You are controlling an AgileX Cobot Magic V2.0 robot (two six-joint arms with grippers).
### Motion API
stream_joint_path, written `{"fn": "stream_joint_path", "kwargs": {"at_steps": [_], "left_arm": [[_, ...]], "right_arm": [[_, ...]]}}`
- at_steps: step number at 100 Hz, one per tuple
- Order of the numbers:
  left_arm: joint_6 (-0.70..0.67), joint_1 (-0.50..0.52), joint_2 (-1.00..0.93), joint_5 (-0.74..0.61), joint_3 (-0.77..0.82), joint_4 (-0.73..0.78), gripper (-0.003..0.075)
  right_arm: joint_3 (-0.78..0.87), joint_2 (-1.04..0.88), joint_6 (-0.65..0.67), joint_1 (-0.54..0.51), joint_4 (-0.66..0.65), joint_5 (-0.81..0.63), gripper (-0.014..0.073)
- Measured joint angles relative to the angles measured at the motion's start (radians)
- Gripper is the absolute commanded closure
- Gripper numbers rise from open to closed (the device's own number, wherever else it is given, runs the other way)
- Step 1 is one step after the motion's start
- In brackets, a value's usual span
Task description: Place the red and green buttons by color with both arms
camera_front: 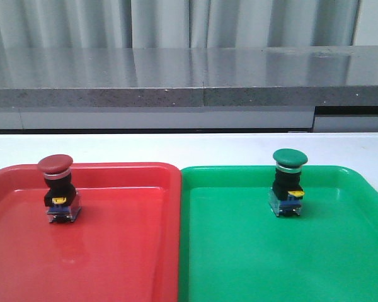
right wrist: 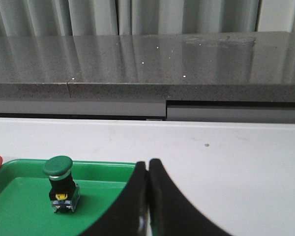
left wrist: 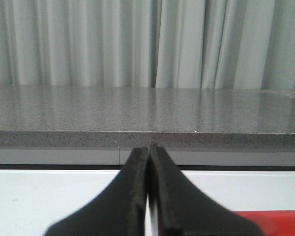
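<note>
The red button [camera_front: 57, 187] stands upright in the red tray [camera_front: 113, 251] near its far left. The green button [camera_front: 288, 181] stands upright in the green tray [camera_front: 239, 264] near the middle of its far side; it also shows in the right wrist view [right wrist: 60, 182]. Neither arm shows in the front view. My left gripper [left wrist: 149, 147] is shut and empty, over the white table, with a corner of the red tray [left wrist: 270, 219] beside it. My right gripper [right wrist: 148, 162] is shut and empty, beside the green tray [right wrist: 19, 201], apart from the green button.
The two trays sit side by side on a white table [camera_front: 189, 148]. A grey stone counter [camera_front: 189, 75] runs along the far side, with pale curtains [camera_front: 176, 22] behind it.
</note>
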Motion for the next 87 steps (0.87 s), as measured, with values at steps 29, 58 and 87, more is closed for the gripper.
{"fn": "stream_joint_path", "kwargs": {"at_steps": [29,58,87], "left_arm": [[0.0,0.0,0.0,0.002,0.0,0.0,0.0739],[0.0,0.0,0.0,0.002,0.0,0.0,0.0739],[0.0,0.0,0.0,0.002,0.0,0.0,0.0739]], "right_arm": [[0.087,0.0,0.0,0.0,0.0,-0.071,0.0704],[0.087,0.0,0.0,-0.001,0.0,-0.079,0.0704],[0.087,0.0,0.0,-0.001,0.0,-0.079,0.0704]]}}
